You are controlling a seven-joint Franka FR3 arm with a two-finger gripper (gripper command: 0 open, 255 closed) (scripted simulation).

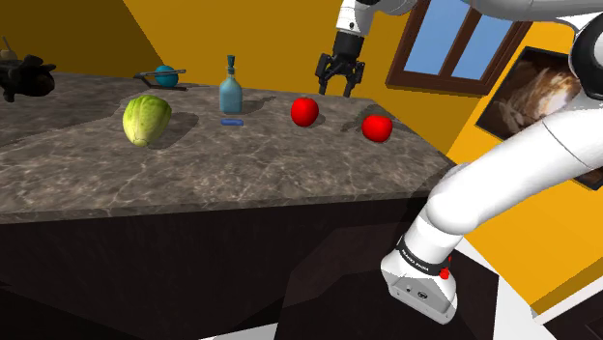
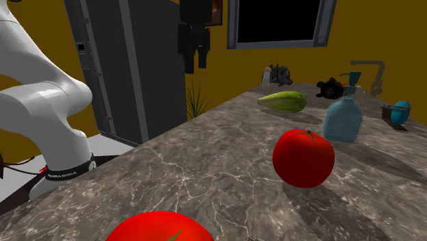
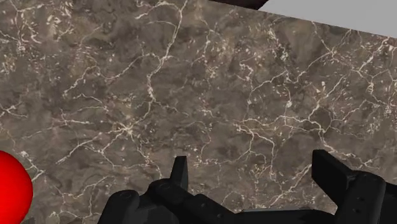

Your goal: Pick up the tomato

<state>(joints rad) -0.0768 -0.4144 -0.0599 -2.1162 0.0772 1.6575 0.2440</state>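
Two red round fruits lie on the dark marble counter [image 1: 290, 164]. One tomato [image 1: 304, 110] [image 2: 303, 157] has a small green stem and lies near a blue bottle. The other red fruit [image 1: 377, 127] [image 2: 157, 229] lies closer to the counter's end. My black gripper [image 1: 338, 90] [image 2: 196, 67] hangs open above the counter, between the two fruits and in front of them in the shoulder view, touching neither. In the wrist view the gripper [image 3: 248, 159] looks down on bare marble, fingers apart. Part of a red fruit [image 3: 13, 186] shows off to one side; I cannot tell which one.
A blue bottle [image 1: 230, 92] [image 2: 342, 120], a small blue object [image 1: 231, 123], a green leafy vegetable [image 1: 146, 119] [image 2: 282, 100], a teal item [image 1: 166, 76] and a black object [image 1: 24, 75] sit further along the counter. Orange walls and a window [image 1: 464, 43] lie behind.
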